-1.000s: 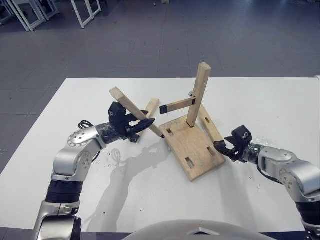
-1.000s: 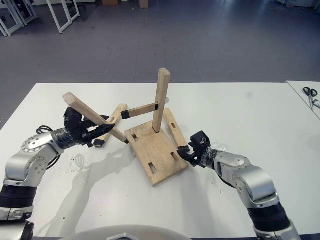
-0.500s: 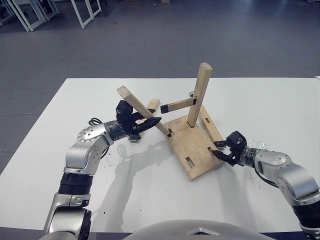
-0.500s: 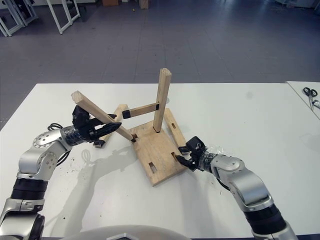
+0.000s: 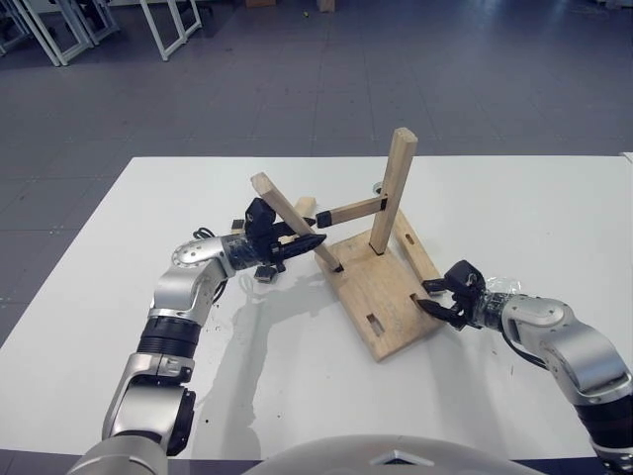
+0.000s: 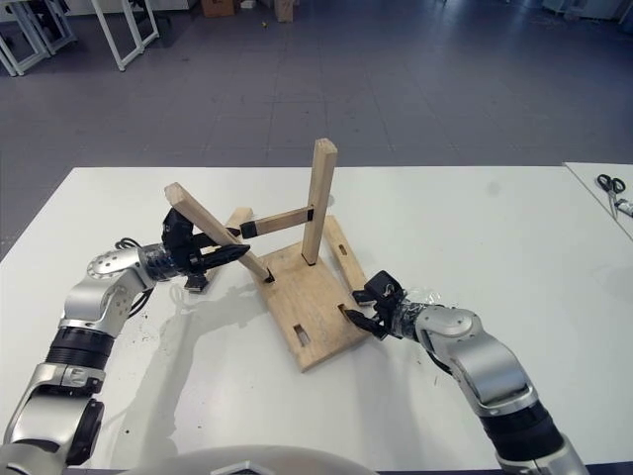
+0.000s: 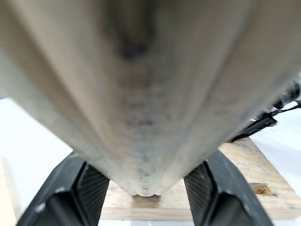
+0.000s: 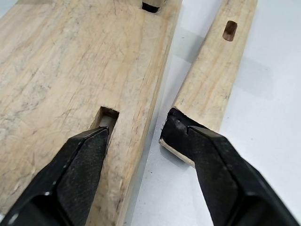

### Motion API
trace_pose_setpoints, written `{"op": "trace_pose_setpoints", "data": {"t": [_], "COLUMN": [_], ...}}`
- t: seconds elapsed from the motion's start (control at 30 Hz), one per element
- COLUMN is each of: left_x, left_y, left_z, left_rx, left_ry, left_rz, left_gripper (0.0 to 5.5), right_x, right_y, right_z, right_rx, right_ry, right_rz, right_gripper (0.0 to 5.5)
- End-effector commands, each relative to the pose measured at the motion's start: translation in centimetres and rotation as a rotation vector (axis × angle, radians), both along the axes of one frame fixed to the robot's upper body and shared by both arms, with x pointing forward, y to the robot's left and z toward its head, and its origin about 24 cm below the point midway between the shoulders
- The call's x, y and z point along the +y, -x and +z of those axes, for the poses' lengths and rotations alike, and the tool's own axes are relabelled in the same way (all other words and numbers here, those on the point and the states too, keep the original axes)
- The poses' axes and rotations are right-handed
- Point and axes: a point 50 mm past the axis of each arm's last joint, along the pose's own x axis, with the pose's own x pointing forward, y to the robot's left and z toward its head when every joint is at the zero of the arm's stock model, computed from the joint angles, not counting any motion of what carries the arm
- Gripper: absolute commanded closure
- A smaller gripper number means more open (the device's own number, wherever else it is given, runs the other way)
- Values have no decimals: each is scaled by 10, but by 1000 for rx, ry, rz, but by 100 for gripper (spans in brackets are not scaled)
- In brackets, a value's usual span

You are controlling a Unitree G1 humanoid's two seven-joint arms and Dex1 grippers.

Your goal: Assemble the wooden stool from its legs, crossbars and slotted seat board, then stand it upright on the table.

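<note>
1. Progress: early. One upright leg (image 5: 393, 188) stands in a far slot of the seat board (image 5: 381, 297), and a crossbar (image 5: 351, 209) juts out from it to the left. I judge roughly a quarter of the stool done.
2. The seat board lies mid-counter (image 5: 554, 218) with its slots up. Its long axis runs from far left to near right.
3. The left end effector (image 5: 309, 240) is clamped around a second leg, the held leg (image 5: 277, 201). This leg tilts steeply, top end up and to the far left, foot down at the board's left slot. The left wrist view shows the foot over that slot, but I cannot tell whether it is seated.
4. The right end effector (image 5: 427, 297) is at the board's near right edge, its fingers spread and gripping nothing. One finger (image 8: 80, 160) sits by an empty slot. The other touches the dark-tipped end of a loose leg (image 5: 417, 247).
5. The loose leg lies flat just right of the board, its long axis running far to near.
6. Another wooden piece (image 5: 305, 206) lies beyond the held leg.
7. Left to do, by my estimate: seat the held leg, fit the other legs and crossbars, then turn the stool upright.
</note>
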Motion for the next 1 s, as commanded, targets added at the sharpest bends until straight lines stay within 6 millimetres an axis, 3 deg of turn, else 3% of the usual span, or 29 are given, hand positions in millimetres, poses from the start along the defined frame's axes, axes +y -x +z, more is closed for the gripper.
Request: {"op": "trace_pose_setpoints", "data": {"t": [0.03,0.27,0.4,0.63,0.8,0.93,1.0], "left_x": [12,-2,1,20,24,33,40], "left_y": [1,-3,-8,0,7,8,17], "left_z": [-27,-28,-29,-57,-72,-88,-99], "left_rx": [199,106,118,294,326,369,391], "left_ry": [-91,-310,-334,-416,-648,-779,-831], "left_rz": [-9,-170,-160,-144,-274,-219,-208], "left_gripper": [347,347,347,347,347,347,347], "right_x": [1,4,5,4,7,16,18], "right_y": [-4,-3,-4,-6,-8,-19,-23], "right_z": [2,1,1,1,3,22,36], "right_rx": [-19,-23,-27,-33,-45,-116,-163], "right_ry": [21,19,17,18,6,-87,-158], "right_rz": [1,-3,-3,1,-1,-36,-68], "right_gripper": [244,244,244,244,244,244,281]}}
